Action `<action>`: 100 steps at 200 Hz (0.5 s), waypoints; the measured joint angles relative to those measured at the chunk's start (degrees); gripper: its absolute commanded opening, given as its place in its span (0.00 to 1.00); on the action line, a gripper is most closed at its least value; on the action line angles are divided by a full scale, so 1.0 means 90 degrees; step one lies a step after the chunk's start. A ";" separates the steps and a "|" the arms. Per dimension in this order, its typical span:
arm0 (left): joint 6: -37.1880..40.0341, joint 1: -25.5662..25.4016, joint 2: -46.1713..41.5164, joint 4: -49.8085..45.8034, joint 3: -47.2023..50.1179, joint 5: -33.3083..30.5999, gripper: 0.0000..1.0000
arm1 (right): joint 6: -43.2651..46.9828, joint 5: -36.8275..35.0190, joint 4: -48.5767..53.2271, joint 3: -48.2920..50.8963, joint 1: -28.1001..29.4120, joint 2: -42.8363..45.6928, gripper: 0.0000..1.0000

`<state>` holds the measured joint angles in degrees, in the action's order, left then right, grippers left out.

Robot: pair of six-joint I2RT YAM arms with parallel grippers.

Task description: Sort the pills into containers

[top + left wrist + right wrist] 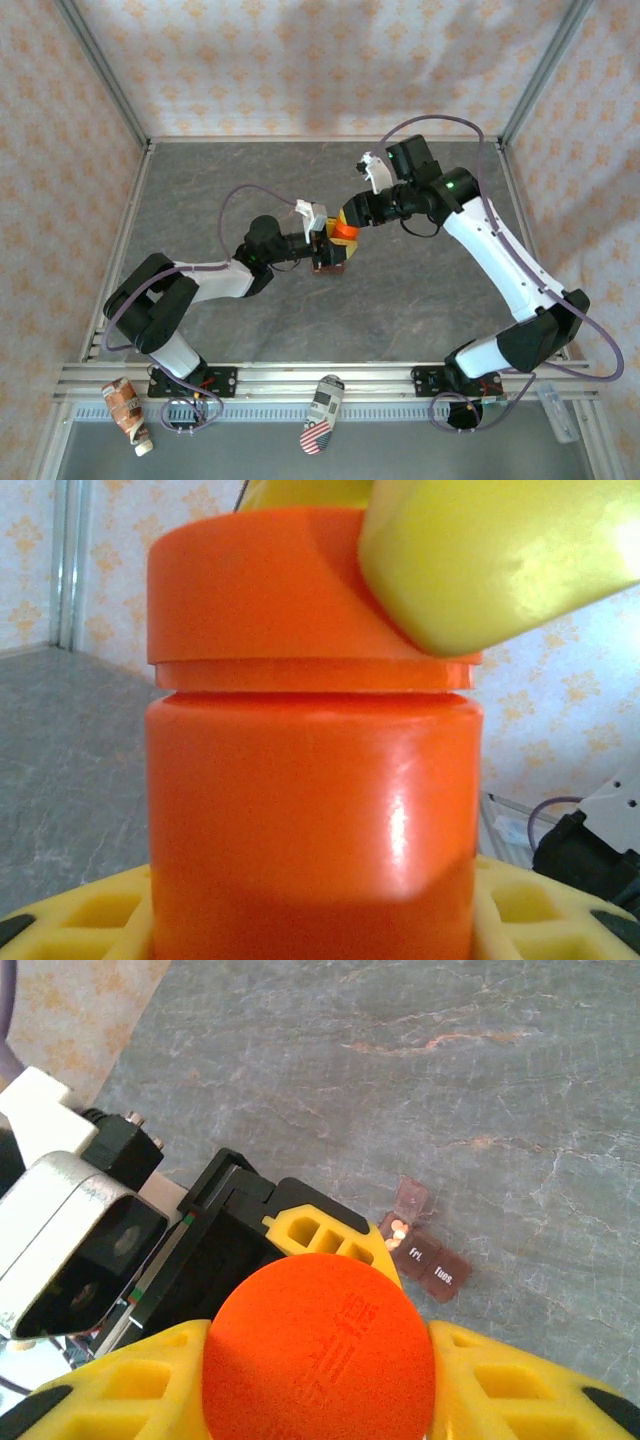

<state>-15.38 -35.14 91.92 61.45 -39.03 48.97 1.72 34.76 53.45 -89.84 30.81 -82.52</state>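
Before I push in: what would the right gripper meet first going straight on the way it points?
The orange cap, gripped between its fingers, so its palm would probably bottom out on the cap's top. Beneath: the bottle held by the left gripper.

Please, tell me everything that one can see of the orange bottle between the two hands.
The orange bottle is a glossy plastic cylinder with a round cap of the same colour, still on, with a thin gap under it and faint raised marks on top. It stands upright in the air above the grey table, near the brown pill box. The left hand grips its body low down; the yellow fingers of the right hand press the cap on both sides.
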 measured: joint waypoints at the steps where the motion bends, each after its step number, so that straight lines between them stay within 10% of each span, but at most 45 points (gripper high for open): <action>1: 0.0010 0.0000 -0.0005 -0.0012 0.0005 -0.0017 0.00 | -0.0019 -0.0017 -0.0015 0.0010 0.0007 0.0002 0.35; 100: 0.1472 -0.0500 -0.0588 -0.1112 0.0364 -0.1906 0.00 | -0.1564 -0.1260 -0.0748 0.0685 0.0641 0.0216 0.24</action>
<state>-2.13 -39.64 86.63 51.44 -35.75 31.81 -12.36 23.42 46.72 -83.68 36.58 -80.58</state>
